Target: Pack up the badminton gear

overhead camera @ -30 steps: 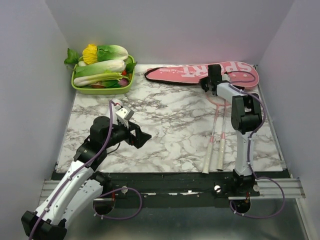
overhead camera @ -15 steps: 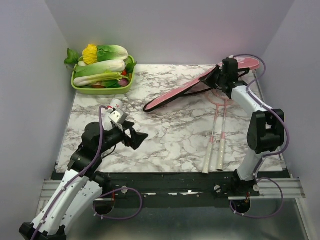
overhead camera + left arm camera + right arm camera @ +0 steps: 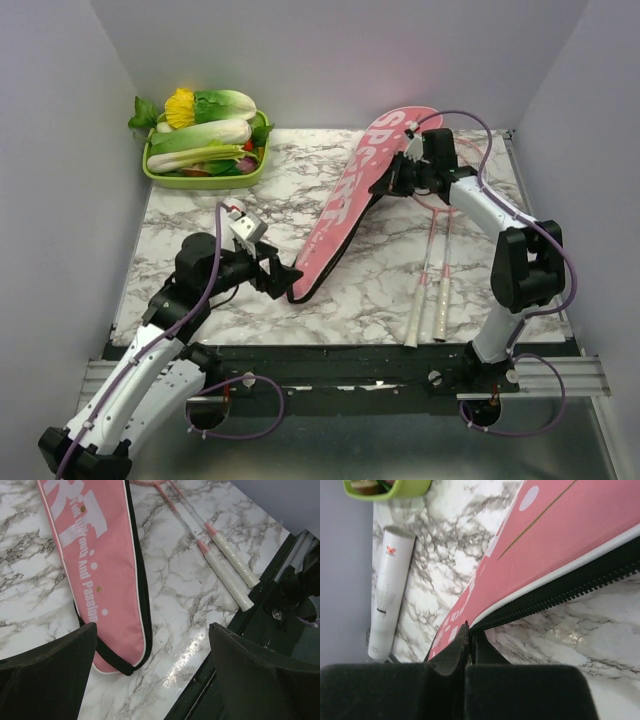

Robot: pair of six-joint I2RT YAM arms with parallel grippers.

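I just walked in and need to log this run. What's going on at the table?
The right claw is shut on the zipper edge of the pink racket cover, about midway along its length. The cover runs diagonally toward the left claw, which is open by the narrow end. Two rackets lie loose beside the cover, not yet packed.

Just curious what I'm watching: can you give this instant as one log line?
right gripper: shut on pink cover at zipper edge | left gripper: open, at its narrow end | rackets: on table, unpacked
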